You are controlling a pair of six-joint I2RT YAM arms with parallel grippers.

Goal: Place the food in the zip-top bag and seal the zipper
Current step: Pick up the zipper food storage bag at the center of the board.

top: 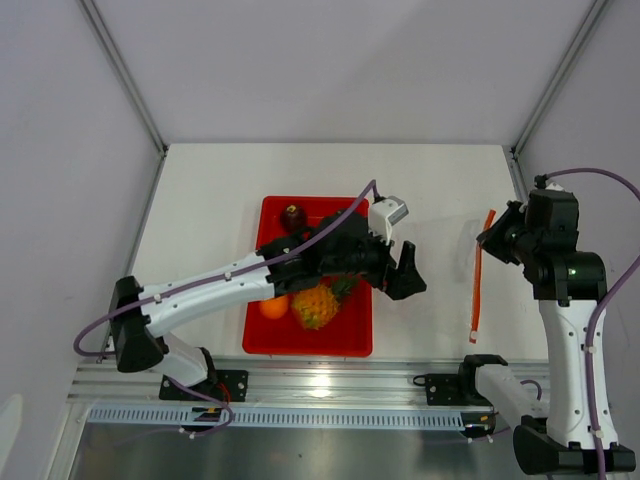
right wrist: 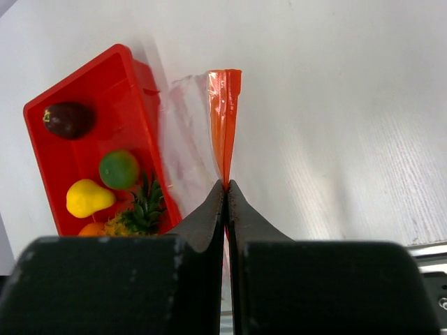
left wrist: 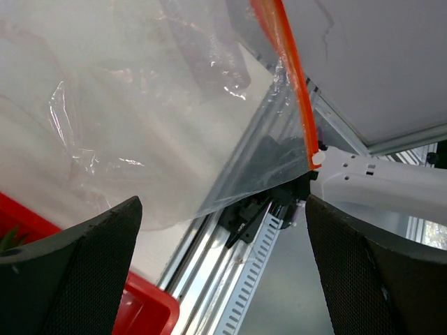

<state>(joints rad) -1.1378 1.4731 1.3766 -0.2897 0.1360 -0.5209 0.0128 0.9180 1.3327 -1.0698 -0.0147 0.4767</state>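
The food lies in a red tray [top: 310,346]: a pineapple [top: 316,305], an orange [top: 274,307] and a dark red fruit [top: 293,216]. The right wrist view adds a green fruit [right wrist: 119,169] and a yellow pear [right wrist: 87,197]. The clear zip-top bag [right wrist: 183,132] hangs just right of the tray. Its orange zipper [top: 477,290] runs front to back. My right gripper [right wrist: 227,188] is shut on the zipper [right wrist: 225,118] at the strip's far end. My left gripper [top: 405,272] stands open beside the tray's right rim, with nothing between its fingers [left wrist: 77,272]. The bag's film [left wrist: 140,105] hangs just ahead of it.
The aluminium rail [top: 330,385] with both arm bases runs along the near edge. Frame posts [top: 125,75] stand at the back corners. The tray's corner [left wrist: 143,307] sits under my left finger. The right arm's white link [left wrist: 377,181] passes behind the bag.
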